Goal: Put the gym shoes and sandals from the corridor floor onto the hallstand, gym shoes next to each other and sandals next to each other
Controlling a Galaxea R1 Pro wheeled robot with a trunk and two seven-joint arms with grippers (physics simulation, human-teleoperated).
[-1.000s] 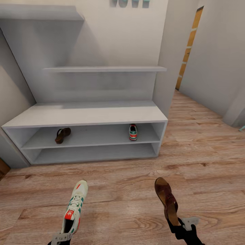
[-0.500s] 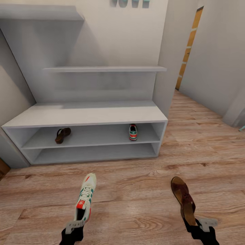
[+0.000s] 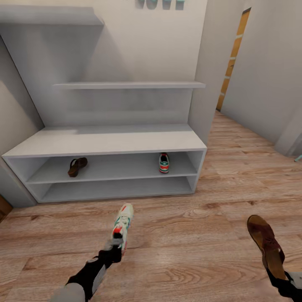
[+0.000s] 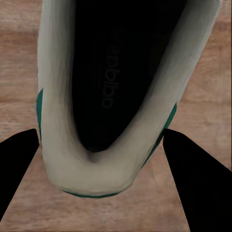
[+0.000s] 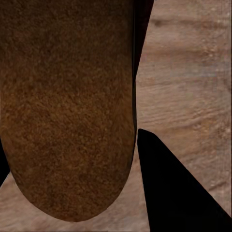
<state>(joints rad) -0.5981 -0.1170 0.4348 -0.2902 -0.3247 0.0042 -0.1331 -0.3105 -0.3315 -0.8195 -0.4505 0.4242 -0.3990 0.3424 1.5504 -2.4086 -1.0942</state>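
1. Half done: one dark-brown leather sandal point(image 3: 77, 166) and one white green-striped gym shoe point(image 3: 164, 162) sit well apart on the pale grey hallstand point(image 3: 105, 141) upper tier.
2. I hold the rest above the wood-plank floor point(image 3: 184, 235): left gripper point(image 3: 114, 244) clamped on second sneaker point(image 3: 123, 223), right gripper point(image 5: 136, 130) on second sandal point(image 3: 264, 243).
3. Shelf mouth is low; open room beside each shoe.

white lace-up sneaker point(image 3: 123, 226) with green stripes and red-orange marks; dark-brown leather sandal point(image 3: 264, 244); pale grey shelf bench point(image 3: 105, 144); light brown wood-grain plank floor point(image 3: 188, 235); teal letters point(image 3: 160, 4) above the bench.
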